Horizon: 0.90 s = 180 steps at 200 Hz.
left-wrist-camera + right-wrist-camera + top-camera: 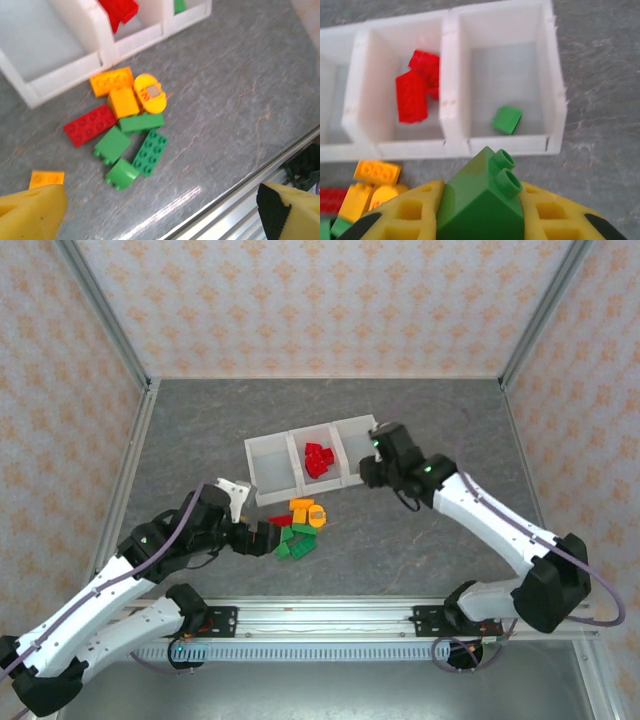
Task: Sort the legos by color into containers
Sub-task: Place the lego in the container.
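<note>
**Jaws: right ones holding green, left ones wide**

A green brick [480, 205] is gripped by the right jaws near the containers [455, 145]. One green piece [507, 120] lies in the end compartment, and red bricks [412, 97] lie in the middle one. The left jaws are spread wide above loose legos [141, 121] on the surface [240, 90].

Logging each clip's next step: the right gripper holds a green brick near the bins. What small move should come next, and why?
Probably ease the right gripper forward over the rightmost bin and release. Its held green brick seems just short of that bin's near wall, and a loose green brick already lies inside.
</note>
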{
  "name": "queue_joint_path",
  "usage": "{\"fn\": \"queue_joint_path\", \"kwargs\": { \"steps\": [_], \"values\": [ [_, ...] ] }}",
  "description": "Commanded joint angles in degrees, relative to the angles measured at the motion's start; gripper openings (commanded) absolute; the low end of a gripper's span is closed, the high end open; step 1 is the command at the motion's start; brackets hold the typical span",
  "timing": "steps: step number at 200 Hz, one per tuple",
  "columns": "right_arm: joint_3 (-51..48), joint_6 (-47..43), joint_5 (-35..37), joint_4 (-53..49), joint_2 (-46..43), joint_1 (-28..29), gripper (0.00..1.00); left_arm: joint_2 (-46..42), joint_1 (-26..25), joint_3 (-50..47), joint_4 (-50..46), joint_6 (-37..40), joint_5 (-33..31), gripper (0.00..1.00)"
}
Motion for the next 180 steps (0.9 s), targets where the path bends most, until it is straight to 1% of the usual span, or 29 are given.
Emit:
{"fn": "queue_joint_path", "kwargs": {
  "steps": [1, 24, 45, 60, 83, 99, 109, 122, 131, 143, 157, 166, 180],
  "values": [
    [7.64, -2.44, -5.48, 2.32, 8.92, -4.05, 0.21, 3.36, -0.61, 1.56, 5.72, 1.67, 1.87, 0.99],
    [15.55, -1.14, -10.72, 0.71, 18.13, -7.04, 0.22, 5.84, -0.7, 2.24, 5.85, 1.3, 1.76, 0.99],
    [21.21, -0.72, -12.89, 0.04, 24.46, -7.38, 0.23, 5.99, -0.86, 2.7, 6.75, 0.86, 1.62, 0.99],
    [25.7, -0.39, -13.2, -1.38, 28.82, -7.63, 0.24, 5.64, -0.97, 2.55, 8.11, 0.3, 1.7, 0.99],
    [30.41, -0.05, -15.74, -2.54, 34.41, -8.69, 0.29, 5.19, -0.96, 1.23, 12.26, -1.75, 2.33, 0.99],
    [31.17, 0.46, -17.67, -2.01, 36.4, -8.93, 0.31, 4.41, -1.01, -0.93, 16.6, -4.35, 4.07, 0.98],
    [30.75, 1.16, -17.79, -1.48, 36.64, -8.92, 0.39, 4.22, -1.05, -1.57, 17.29, -5.07, 4.1, 0.99],
    [30.01, 1.71, -17.61, -0.97, 36.5, -8.98, 0.58, 3.8, -1.14, -2.55, 17.37, -4.99, 2.39, 0.99],
    [29.6, 2.02, -17.42, -0.79, 36.29, -8.93, 0.67, 3.28, -1.14, -3.3, 17.46, -4.63, 1.13, 0.99],
    [29.25, 2.43, -16.89, -1.17, 35.65, -8.94, 0.74, 2.45, -1.14, -4.5, 18.37, -4.34, 0.22, 0.99],
    [28.86, 2.88, -16.15, -1.8, 34.43, -8.99, 0.79, 1.39, -1.14, -5.76, 19.85, -3.98, 0.13, 0.99],
    [28.2, 3.37, -16.02, -2.02, 33.11, -8.92, 0.86, 0.94, -1.15, -6.23, 20.05, -3.74, -0.32, 0.99],
    [26.48, 3.9, -16.18, -2.26, 30.56, -8.63, 0.9, 0.54, -1.14, -6.36, 18.52, -2.88, -2.0, 0.99]
  ]
}}
